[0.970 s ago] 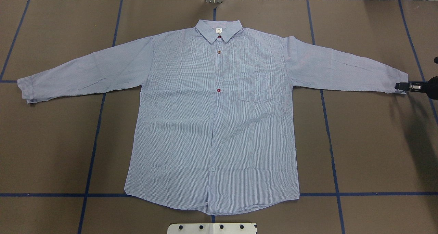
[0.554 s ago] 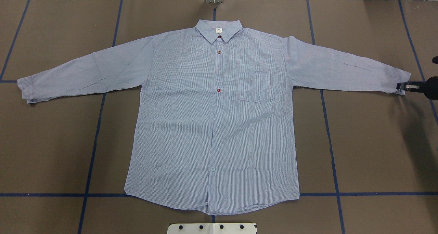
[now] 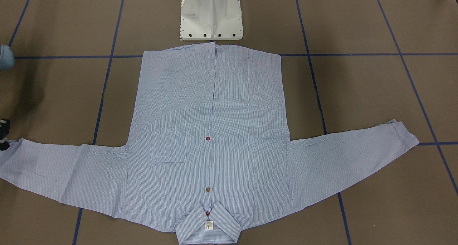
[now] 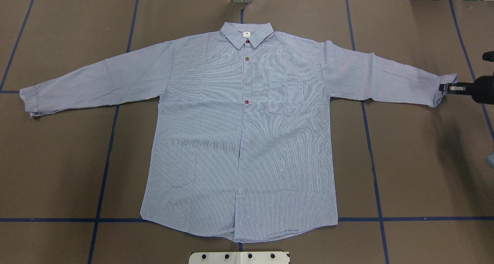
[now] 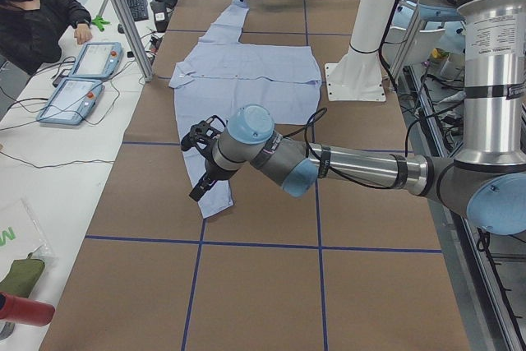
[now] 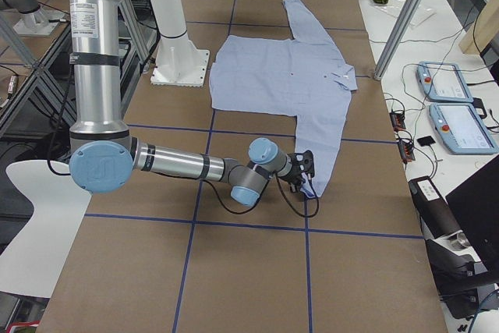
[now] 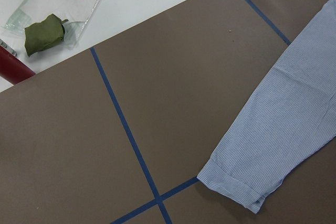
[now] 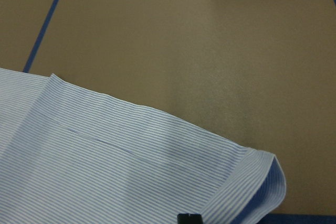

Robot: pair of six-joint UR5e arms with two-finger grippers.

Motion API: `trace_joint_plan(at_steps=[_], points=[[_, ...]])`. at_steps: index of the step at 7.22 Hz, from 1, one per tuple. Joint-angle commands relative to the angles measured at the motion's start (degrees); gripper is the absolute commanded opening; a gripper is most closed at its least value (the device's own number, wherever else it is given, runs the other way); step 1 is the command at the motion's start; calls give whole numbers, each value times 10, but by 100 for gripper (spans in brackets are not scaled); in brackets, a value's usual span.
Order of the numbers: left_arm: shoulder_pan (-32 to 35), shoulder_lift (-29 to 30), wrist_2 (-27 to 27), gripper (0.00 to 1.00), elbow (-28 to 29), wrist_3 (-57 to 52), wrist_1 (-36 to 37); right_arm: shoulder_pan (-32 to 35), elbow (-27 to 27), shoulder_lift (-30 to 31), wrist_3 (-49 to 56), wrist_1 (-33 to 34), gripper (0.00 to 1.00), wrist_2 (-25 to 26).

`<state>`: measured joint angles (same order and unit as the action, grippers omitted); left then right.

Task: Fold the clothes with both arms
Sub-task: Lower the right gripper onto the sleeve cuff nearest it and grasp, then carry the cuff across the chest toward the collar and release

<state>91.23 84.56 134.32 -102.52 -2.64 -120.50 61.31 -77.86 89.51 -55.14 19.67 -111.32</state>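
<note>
The light-blue striped shirt (image 4: pixel 239 132) lies flat and face up on the brown table, collar away from the robot, both sleeves spread out. My right gripper (image 4: pixel 444 88) is shut on the cuff of the sleeve at the overhead view's right, and that cuff (image 8: pixel 247 177) is slightly raised and curled. One fingertip (image 8: pixel 189 217) shows at the right wrist view's bottom edge. My left gripper (image 5: pixel 199 191) hovers over the other cuff (image 7: pixel 241 182). It shows only in the exterior left view, so I cannot tell whether it is open or shut.
The white pedestal base (image 3: pixel 211 15) stands just behind the shirt's hem. Blue tape lines (image 4: pixel 104 171) cross the table. A person (image 5: pixel 41 14) sits by two teach pendants (image 5: pixel 82 80) across the table. A plastic bag with a green item (image 7: pixel 44 32) lies beyond the table's left end.
My right gripper has moved away from the robot and a little inward, taking the sleeve cuff with it. The rest of the shirt lies as before.
</note>
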Motion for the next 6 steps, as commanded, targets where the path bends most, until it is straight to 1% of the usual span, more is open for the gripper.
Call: trace_joint_plan(at_steps=[1,2,3,4,5,6], points=[[0,0,0,100,0,0,0,-1,-103,-49,-46,150,0,0],[0,1,0,100,0,0,0,-9,-131,-106,-71,234,0,2],[0,1,0,100,0,1,0,-35,-132,-181,-112,291,0,15],[0,1,0,100,0,1,0,-73,-128,-247,-149,333,0,51],[0,1,0,100,0,1,0,-108,-124,-298,-193,339,0,112],[0,1,0,100,0,2,0,-143,-120,-338,-210,339,0,167]])
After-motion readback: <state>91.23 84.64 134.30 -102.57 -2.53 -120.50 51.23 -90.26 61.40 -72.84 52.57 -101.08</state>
